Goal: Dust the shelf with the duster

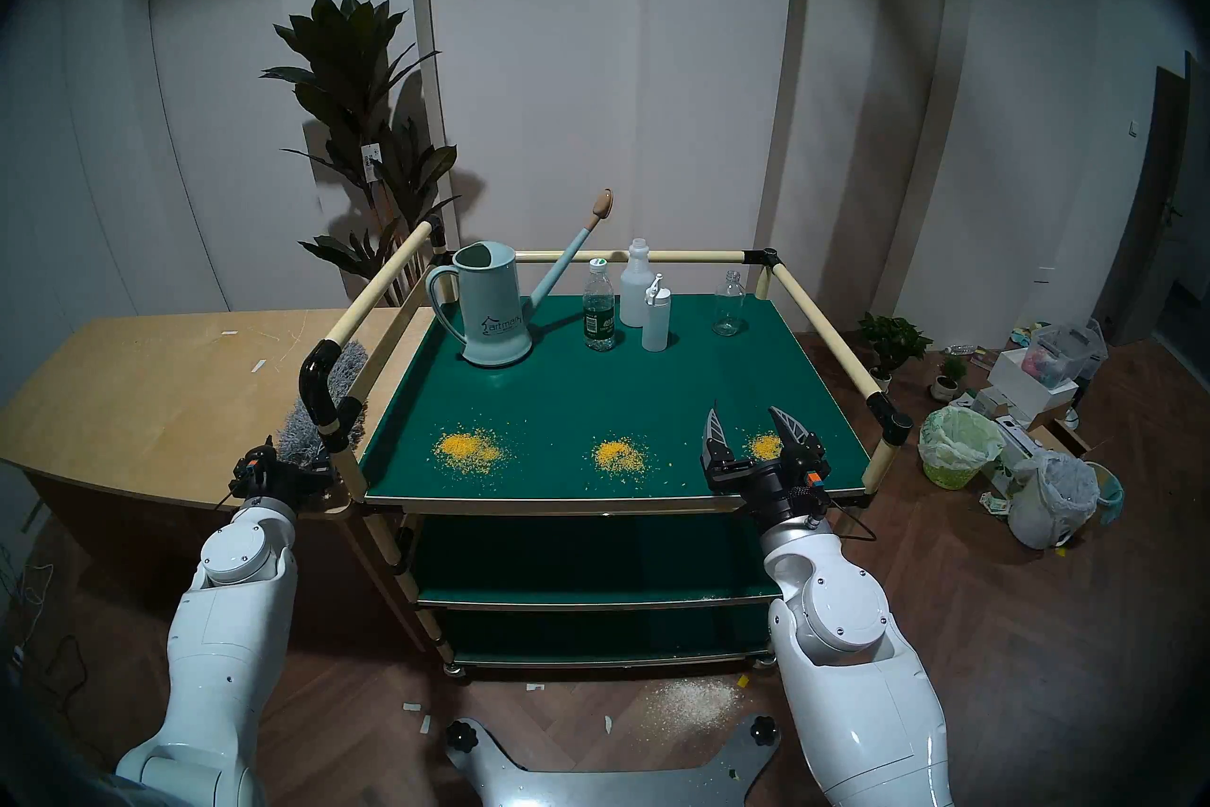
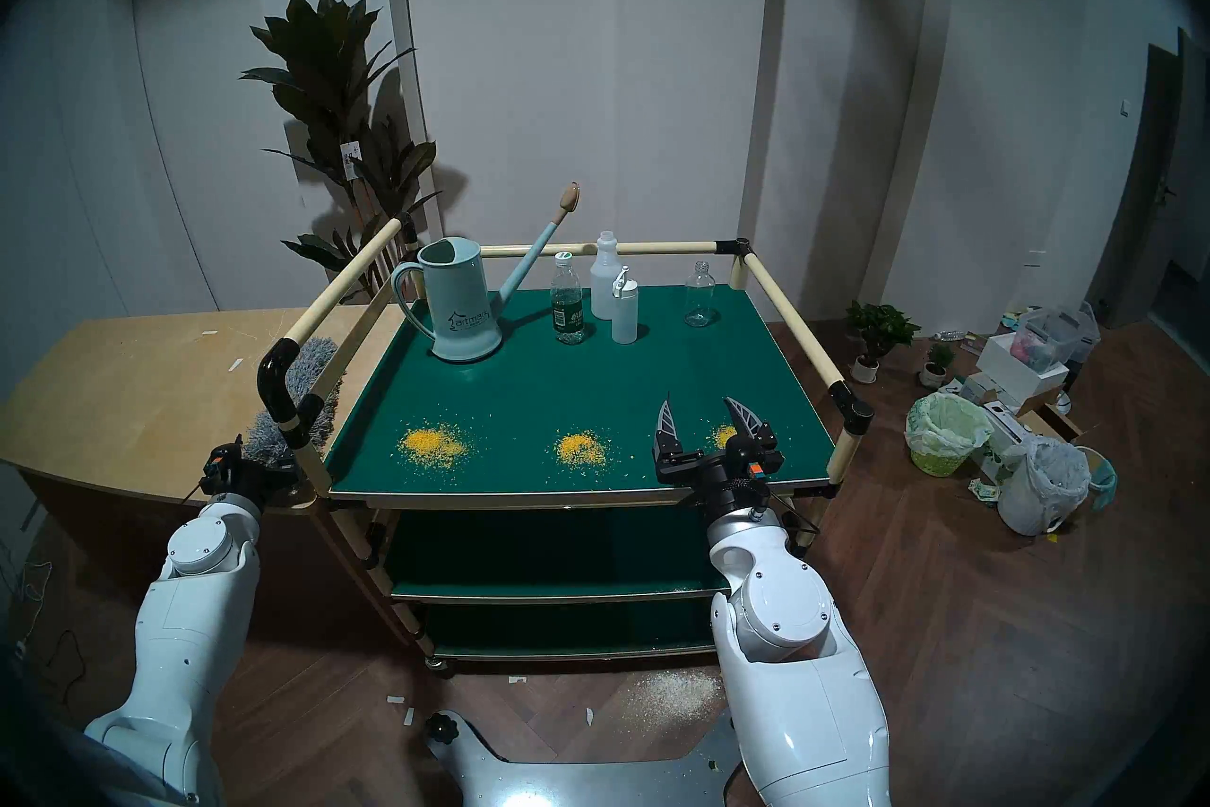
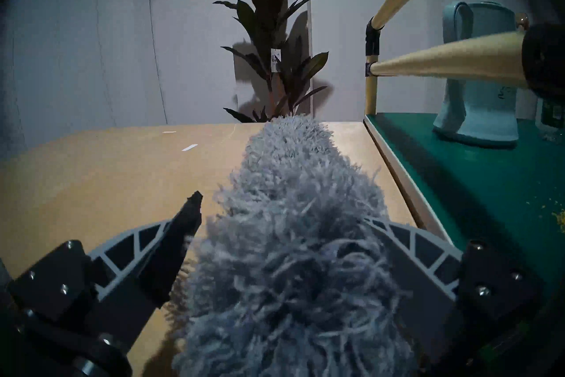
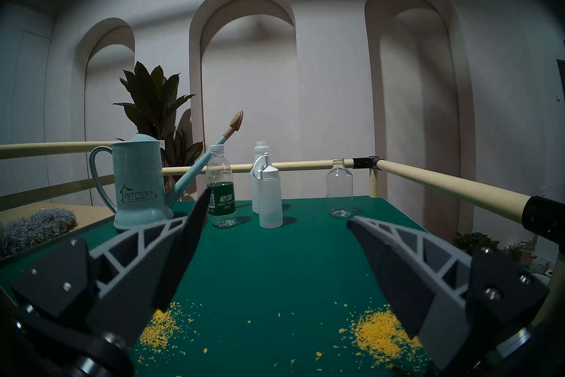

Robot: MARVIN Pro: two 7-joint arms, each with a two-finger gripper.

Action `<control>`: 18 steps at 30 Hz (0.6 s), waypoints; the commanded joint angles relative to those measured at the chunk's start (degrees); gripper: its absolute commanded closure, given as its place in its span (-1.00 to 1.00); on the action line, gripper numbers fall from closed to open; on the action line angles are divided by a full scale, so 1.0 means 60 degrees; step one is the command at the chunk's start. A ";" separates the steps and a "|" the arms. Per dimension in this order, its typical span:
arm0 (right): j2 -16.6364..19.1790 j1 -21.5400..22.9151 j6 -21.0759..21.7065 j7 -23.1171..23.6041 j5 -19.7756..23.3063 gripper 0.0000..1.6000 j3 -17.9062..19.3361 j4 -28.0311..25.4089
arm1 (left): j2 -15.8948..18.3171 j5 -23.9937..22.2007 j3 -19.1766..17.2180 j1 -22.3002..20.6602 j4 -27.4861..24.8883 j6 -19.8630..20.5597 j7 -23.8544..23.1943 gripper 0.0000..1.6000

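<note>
The duster [image 3: 293, 214] is lying on the tan counter [image 1: 150, 386] at about nine o'clock from the shelf [image 1: 589, 393], just beside its left rail, and the left gripper [image 3: 281, 229] is reaching over the near end with its fingers [image 3: 183, 232] spread wide on either side of the grey strands, not closing on them. The right gripper [image 1: 753, 432] is hovering wide open and empty over the shelf's near right part, above the five o'clock crumb pile [image 1: 765, 445], while the watering can [image 1: 491, 308] is standing near eleven o'clock.
</note>
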 commanded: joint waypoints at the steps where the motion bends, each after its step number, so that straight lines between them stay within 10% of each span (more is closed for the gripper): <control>1: -0.0032 0.0031 -0.0133 -0.0011 0.0047 -1.00 0.0029 -0.0187 | 0.0103 -0.0012 -0.0022 -0.0274 -0.0052 -0.0078 -0.0035 -1.00; 18: -0.0031 0.0119 -0.0125 -0.0044 0.0094 -1.00 0.0147 -0.0065 | 0.0065 0.0079 0.0489 -0.1212 0.1058 -0.0051 -0.0397 -1.00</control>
